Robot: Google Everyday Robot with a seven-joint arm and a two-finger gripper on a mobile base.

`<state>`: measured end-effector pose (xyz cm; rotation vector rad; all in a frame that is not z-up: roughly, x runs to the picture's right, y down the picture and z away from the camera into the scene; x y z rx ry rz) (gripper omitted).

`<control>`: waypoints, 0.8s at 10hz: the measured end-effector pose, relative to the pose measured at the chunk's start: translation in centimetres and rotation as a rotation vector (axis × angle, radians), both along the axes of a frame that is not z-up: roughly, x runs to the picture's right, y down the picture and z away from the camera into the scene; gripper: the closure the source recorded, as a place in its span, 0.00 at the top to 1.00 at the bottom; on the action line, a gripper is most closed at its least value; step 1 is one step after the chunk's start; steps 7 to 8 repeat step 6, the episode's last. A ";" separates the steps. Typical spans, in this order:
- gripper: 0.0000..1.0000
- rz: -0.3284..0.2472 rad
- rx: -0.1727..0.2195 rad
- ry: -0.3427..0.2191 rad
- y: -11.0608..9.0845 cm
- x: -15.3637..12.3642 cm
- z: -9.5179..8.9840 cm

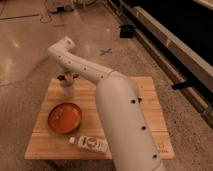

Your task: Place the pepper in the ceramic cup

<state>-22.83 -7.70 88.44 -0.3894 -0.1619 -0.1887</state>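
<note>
The ceramic cup [67,91] is a small white cylinder standing at the back left of the wooden table [150,100]. My gripper [67,78] hangs slightly tilted over the cup's mouth at the end of the white arm [82,66]. The gripper's two dark red fingers show, right at the cup's rim. I cannot tell whether the pepper is held or rests in the cup.
A wide orange-red bowl [64,117] sits in front of the cup. A white labelled bottle [91,144] lies on its side near the table's front edge. My arm's thick lower part [125,125] covers the table's middle. Dark shelving runs along the right.
</note>
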 end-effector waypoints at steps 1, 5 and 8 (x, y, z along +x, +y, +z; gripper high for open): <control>0.45 0.009 0.003 0.004 -0.3 0.2 0.1; 0.45 0.008 0.010 0.010 -0.5 1.6 0.3; 0.45 0.008 0.007 0.006 -0.4 1.3 0.1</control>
